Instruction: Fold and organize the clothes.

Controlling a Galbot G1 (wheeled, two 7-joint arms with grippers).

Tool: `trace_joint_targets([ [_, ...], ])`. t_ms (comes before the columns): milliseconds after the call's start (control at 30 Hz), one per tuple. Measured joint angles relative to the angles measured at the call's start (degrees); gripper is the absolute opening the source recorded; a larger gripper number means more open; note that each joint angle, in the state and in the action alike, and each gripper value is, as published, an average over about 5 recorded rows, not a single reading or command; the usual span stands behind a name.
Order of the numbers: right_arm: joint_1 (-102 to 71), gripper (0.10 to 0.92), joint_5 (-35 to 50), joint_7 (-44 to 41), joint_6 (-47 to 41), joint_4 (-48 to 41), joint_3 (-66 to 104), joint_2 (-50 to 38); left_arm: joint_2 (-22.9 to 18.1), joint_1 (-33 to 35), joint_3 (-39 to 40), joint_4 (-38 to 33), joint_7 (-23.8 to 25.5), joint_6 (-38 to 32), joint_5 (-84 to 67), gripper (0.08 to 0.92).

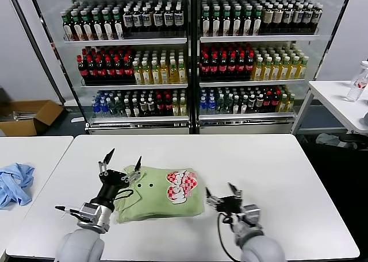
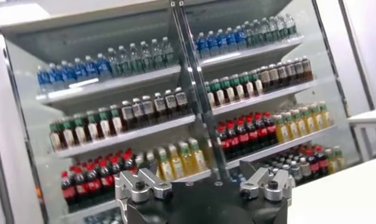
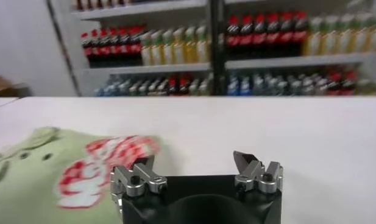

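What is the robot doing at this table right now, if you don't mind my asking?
It is folding a light green polo shirt, which lies folded on the white table. The left gripper is open high up near the shirt's collar end, holding nothing. The right gripper is open beside the shirt, also empty.

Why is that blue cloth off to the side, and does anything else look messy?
The blue cloth lies crumpled on the neighbouring table, apart from the work. The green shirt sits folded on the main table, slightly askew. Both tools, left and right, are open and empty. Nothing is spilled.
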Motion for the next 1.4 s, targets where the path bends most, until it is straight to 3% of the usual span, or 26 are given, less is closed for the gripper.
trace_joint_targets([
  [267,6.7,0.793,1.6,0.2,-0.8,-7.6,-5.0,3.0,0.9,0.2,-2.1,1.1,1.7,-1.9,1.9,0.823],
  [700,10.2,0.438,4.9,0.4,-0.4,-12.7,-8.3,4.4,1.4,0.5,-3.2,2.8,2.8,-3.7,2.8,0.823],
  [1033,8.3,0.163,4.3,0.5,0.0,-9.1,-6.3,2.3,1.4,0.8,-3.6,4.4,3.0,-5.2,3.2,0.823],
  [1400,0.1,0.138,-0.8,-0.7,1.2,-2.2,3.7,-2.8,0.2,0.5,-2.2,6.5,1.9,-6.4,1.8,0.823],
])
